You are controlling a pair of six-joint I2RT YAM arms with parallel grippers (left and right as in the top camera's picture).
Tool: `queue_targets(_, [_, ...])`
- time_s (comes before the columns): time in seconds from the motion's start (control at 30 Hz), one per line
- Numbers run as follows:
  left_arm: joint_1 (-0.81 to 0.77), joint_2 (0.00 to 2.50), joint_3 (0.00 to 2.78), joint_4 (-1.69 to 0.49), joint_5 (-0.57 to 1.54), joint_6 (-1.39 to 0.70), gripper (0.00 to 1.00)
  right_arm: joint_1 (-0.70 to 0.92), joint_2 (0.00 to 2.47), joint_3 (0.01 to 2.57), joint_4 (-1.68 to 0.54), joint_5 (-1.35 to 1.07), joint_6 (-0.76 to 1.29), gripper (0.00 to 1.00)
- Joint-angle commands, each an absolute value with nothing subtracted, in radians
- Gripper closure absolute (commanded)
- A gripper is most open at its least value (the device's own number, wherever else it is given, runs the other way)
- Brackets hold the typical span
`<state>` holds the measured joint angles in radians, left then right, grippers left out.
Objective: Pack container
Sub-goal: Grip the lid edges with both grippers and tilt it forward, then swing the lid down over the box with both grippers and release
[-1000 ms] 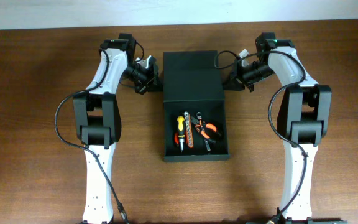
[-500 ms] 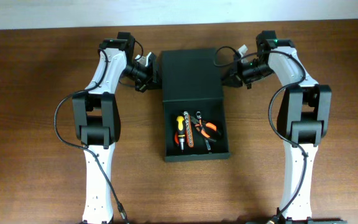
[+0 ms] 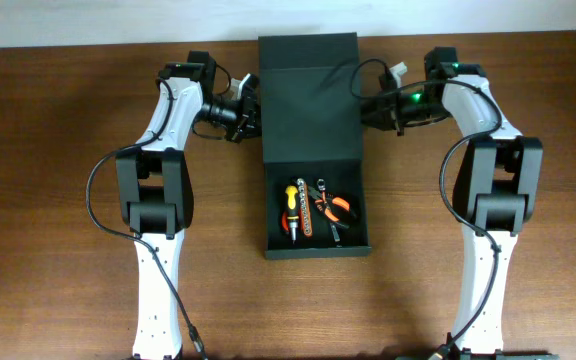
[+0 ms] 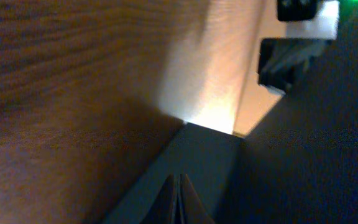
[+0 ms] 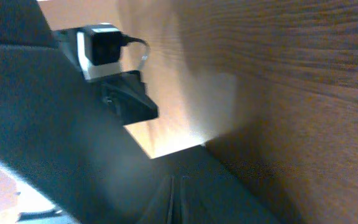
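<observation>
Black box in the middle of the table, lid flipped open toward the far edge.
At the lid's two side edges: left gripper and right gripper. Wrist views are dark and blurred, so can't tell if the fingers pinch it. Screwdriver and pliers lie inside the box.

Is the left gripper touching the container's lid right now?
Touching. In the left wrist view the left gripper has its fingertips closed under the lid, and the overhead view shows no gap there.
</observation>
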<state>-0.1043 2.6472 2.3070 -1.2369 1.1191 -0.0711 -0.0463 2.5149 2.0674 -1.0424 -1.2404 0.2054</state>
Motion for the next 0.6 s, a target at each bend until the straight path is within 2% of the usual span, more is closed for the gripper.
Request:
queue_targets(0.0, [-0.109, 2.653, 2.321, -1.287, 1.244, 0.033, 0.98, -0.068, 2.521, 2.065, -1.049, -1.37, 0.189, 0.96])
queue_targets(0.27, [-0.109, 2.653, 2.436, -1.521, 1.243, 0.19, 0.98, -0.081, 2.508, 2.065, -1.128, -1.381, 0.186, 0.96])
queue_targets(0.4, [-0.109, 2.653, 2.509, -1.63, 1.243, 0.257, 0.98, -0.079, 2.484, 2.065, -1.195, -1.38, 0.112, 0.96])
queue_targets(0.57, [-0.109, 2.653, 2.603, -1.688, 1.242, 0.263, 0.98, -0.08, 2.438, 2.065, -1.253, -1.377, 0.078, 0.96])
